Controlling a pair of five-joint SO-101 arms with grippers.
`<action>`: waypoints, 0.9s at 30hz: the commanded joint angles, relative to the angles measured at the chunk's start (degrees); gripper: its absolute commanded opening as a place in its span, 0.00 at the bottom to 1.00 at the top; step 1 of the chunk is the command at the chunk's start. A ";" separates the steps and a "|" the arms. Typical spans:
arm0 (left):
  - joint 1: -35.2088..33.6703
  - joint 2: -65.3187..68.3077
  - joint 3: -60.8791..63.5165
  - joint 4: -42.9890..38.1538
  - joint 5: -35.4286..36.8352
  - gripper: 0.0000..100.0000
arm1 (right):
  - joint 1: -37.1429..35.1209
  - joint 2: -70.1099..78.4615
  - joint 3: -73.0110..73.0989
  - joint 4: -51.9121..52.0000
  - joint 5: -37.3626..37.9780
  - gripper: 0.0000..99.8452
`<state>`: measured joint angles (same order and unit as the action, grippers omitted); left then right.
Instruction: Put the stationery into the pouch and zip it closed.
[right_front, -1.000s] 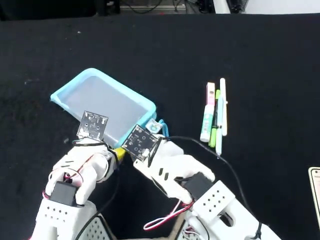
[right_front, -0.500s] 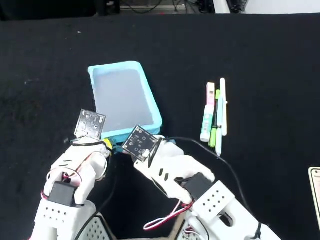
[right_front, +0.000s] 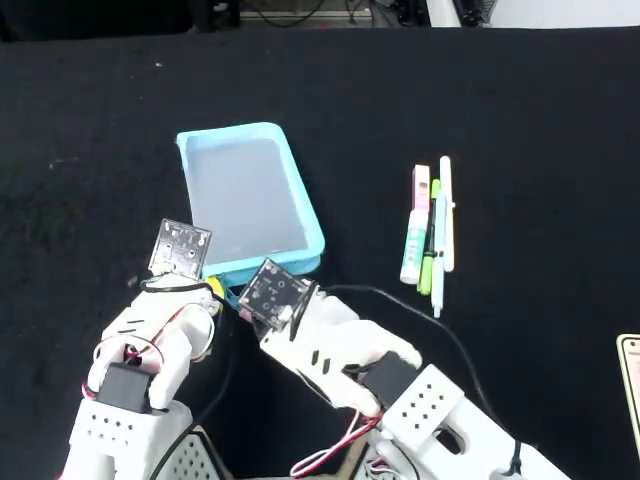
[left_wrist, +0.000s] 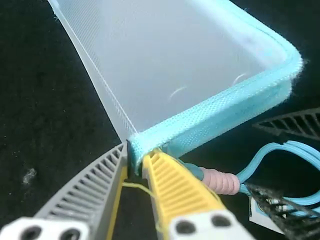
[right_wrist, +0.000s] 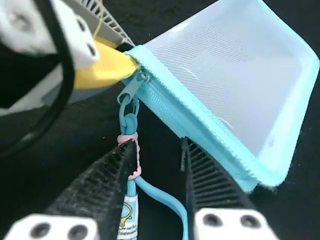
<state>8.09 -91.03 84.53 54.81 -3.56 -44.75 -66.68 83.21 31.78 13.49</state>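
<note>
We see a black cloth-covered table (right_front: 520, 90) filling nearly the whole high view, its surface matte and dotted with a few pale specks of lint (right_front: 158, 66). At the right edge, toward the near side, a cream card with a dark border (right_front: 631, 372) lies partly cut off. Beyond the far edge, dark cables (right_front: 300, 12) trail across a grey floor, beside a white surface (right_front: 560, 12).

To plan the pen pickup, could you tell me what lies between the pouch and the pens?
Bare black table separates pouch and pens, per the high view.
</note>
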 joint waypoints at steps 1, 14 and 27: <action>-0.48 -0.53 -3.65 -0.97 0.70 0.03 | -0.79 -0.75 -0.40 0.35 -2.02 0.15; -0.48 -0.53 -3.74 -0.97 0.70 0.03 | -4.22 19.65 -9.54 -0.44 -2.73 0.15; -0.48 -0.53 -3.65 -0.97 0.70 0.03 | -4.13 32.66 -11.03 -10.99 -13.63 0.16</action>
<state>8.09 -91.03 84.53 54.81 -3.56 -48.35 -34.68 76.09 22.29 0.57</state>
